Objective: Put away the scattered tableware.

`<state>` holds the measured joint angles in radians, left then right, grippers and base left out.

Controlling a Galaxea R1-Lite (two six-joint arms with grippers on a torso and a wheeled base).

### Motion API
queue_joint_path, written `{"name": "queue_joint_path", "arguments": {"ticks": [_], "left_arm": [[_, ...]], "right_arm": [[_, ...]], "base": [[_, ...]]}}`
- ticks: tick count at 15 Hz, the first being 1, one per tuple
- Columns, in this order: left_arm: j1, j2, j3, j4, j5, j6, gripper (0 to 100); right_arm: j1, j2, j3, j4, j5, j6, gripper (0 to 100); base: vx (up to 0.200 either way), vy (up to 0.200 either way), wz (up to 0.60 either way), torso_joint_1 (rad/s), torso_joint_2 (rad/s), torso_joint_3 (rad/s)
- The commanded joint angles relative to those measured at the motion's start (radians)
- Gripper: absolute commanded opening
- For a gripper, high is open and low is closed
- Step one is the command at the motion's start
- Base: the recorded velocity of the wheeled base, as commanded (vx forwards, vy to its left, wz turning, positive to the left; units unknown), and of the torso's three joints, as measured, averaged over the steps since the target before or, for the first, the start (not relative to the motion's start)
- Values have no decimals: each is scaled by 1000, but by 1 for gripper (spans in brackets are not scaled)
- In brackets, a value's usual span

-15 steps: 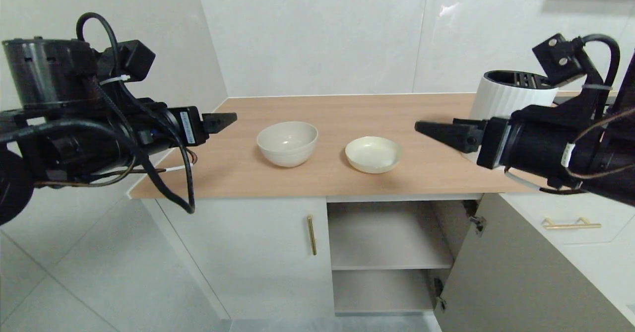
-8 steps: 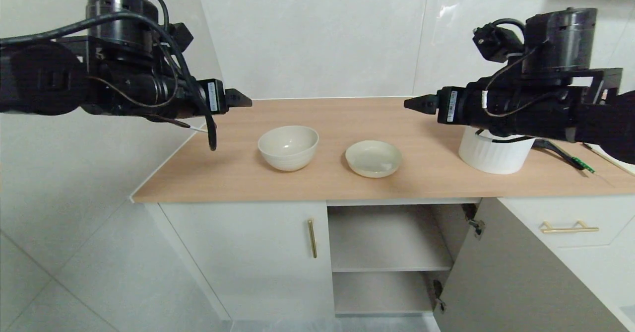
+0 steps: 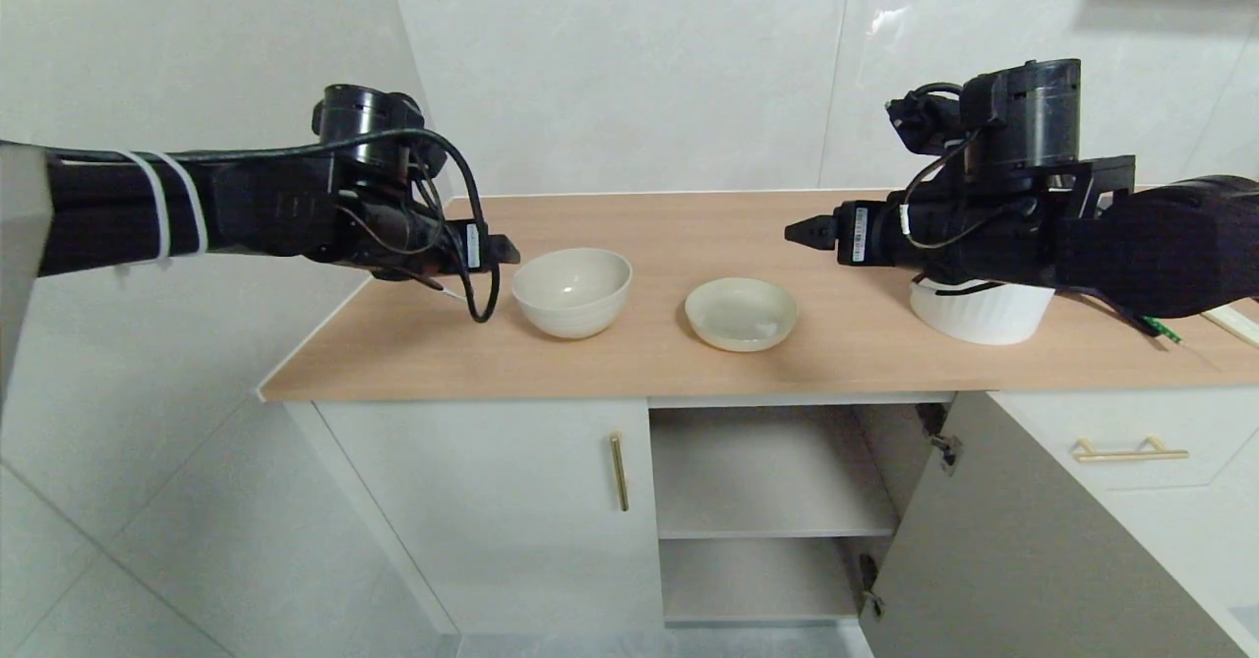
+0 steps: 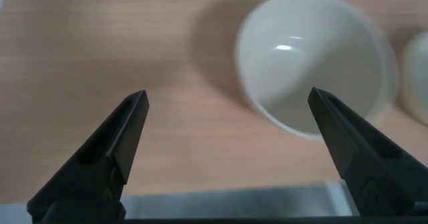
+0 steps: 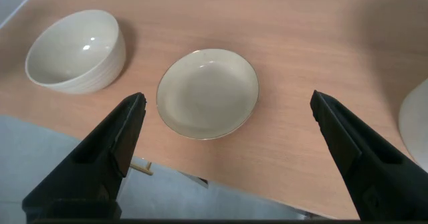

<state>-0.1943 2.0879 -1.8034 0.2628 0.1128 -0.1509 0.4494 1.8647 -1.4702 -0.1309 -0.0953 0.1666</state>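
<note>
A deep bowl point(image 3: 570, 291) and a shallow dish point(image 3: 740, 313) are seen standing upright on the table point(image 3: 689, 220), side by side but apart, with the bowl toward the robot's left. The left pincer point(image 3: 504, 250) is held over the left part of the table, just beside the bowl's rim; no contact with it can be made out. In the left wrist view its fingers point(image 4: 127, 127) are spread wide, and the bowl is seen ahead of them, nearer to one finger than to the other. The right pincer point(image 3: 805, 233) is held above the table to the right of the dish and apart from it. Its fingers point(image 5: 120, 130) are likewise spread wide, and the dish is framed between them in the right wrist view. Nothing is gripped by either pincer. A white ribbed pot point(image 3: 979, 312) stands on the table behind the right arm and is partly hidden by it. Below the dish a cupboard point(image 3: 767, 471) is open, its door point(image 3: 984, 540) swung out to the right, and two shelves are shown inside. The neighbouring door on the left is shut and is fitted with a gold handle point(image 3: 618, 469).
</note>
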Motion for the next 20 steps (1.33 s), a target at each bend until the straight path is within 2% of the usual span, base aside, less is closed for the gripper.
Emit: {"name": "queue_joint_path", "arguments": {"ticks": [1, 5, 9, 10, 14, 17, 18, 20], "left_arm": [[-22, 90, -51, 1, 16, 1, 100], [-42, 181, -151, 44, 28, 1, 100], [-42, 204, -168, 49, 44, 1, 100], [-44, 205, -168, 49, 44, -1, 0], [-47, 202, -168, 50, 44, -9, 0], [-47, 181, -168, 50, 42, -35, 0], [-47, 166, -168, 50, 42, -47, 0], [-48, 97, -157, 58, 38, -98, 0]], "right_arm": [[0, 1, 2, -1, -1, 1, 100], [0, 2, 13, -1, -1, 2, 100], [0, 1, 13, -1, -1, 2, 100], [0, 1, 13, -1, -1, 2, 100], [0, 24, 13, 5, -21, 14, 100], [0, 51, 5, 7, -46, 14, 100], [2, 59, 1, 16, -46, 19, 100], [2, 94, -32, 62, -52, 47, 100]], "base": [[0, 0, 0, 0, 0, 0], [0, 0, 0, 0, 0, 0], [0, 0, 0, 0, 0, 0], [0, 0, 0, 0, 0, 0], [0, 0, 0, 0, 0, 0], [0, 0, 0, 0, 0, 0], [0, 0, 0, 0, 0, 0], [0, 0, 0, 0, 0, 0]]}}
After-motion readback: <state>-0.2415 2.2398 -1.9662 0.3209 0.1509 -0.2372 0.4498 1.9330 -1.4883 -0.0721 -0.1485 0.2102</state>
